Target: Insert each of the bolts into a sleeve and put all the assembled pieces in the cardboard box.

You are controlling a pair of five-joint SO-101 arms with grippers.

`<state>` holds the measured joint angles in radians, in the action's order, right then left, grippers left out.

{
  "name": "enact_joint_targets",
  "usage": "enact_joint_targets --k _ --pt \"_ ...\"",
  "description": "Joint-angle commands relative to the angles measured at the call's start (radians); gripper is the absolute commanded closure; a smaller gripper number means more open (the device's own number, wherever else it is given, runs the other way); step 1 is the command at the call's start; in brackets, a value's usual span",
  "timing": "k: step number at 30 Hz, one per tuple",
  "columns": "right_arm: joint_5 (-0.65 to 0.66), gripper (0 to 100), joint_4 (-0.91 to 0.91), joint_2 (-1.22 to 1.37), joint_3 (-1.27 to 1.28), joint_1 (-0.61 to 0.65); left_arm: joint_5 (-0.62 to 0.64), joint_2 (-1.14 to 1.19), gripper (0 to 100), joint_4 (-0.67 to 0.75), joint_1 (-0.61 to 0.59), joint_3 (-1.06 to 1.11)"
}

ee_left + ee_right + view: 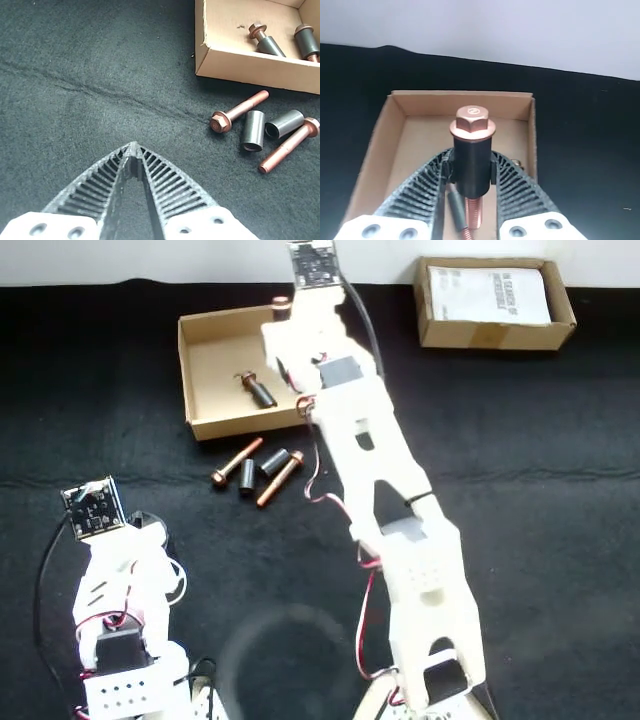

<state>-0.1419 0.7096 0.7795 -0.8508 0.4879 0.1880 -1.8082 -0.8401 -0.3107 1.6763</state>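
Right wrist view: right hand point(471, 159) grips sleeved bolt point(472, 131) above cardboard box point(420, 103).

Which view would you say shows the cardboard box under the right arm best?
The high view: the cardboard box shows nearly whole. The left wrist view catches one corner; in the right wrist view the right hand, holding an assembled piece, covers part.

High overhead; wrist cameras close, all sharing cardboard box point(250, 65).
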Motion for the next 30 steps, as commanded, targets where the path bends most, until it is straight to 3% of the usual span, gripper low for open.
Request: enact_joint_targets --k 1,16,24,30 --pt "0.11 99.1 0.004 0.068 -0.154 -0.018 0.005 -0.004 99 -0.002 -0.008 0.019" --pt "0.445 99.1 0.165 0.203 -0.255 0.062 0.005 -0.008 99 -0.002 -0.01 0.019" --pt "0.476 98.5 0.16 0.245 -0.266 0.09 0.005 -0.01 99 -0.002 -0.008 0.019" --pt "0.474 80.5 0.183 0.245 -0.266 0.087 0.005 -0.01 99 -0.003 0.024 0.019"
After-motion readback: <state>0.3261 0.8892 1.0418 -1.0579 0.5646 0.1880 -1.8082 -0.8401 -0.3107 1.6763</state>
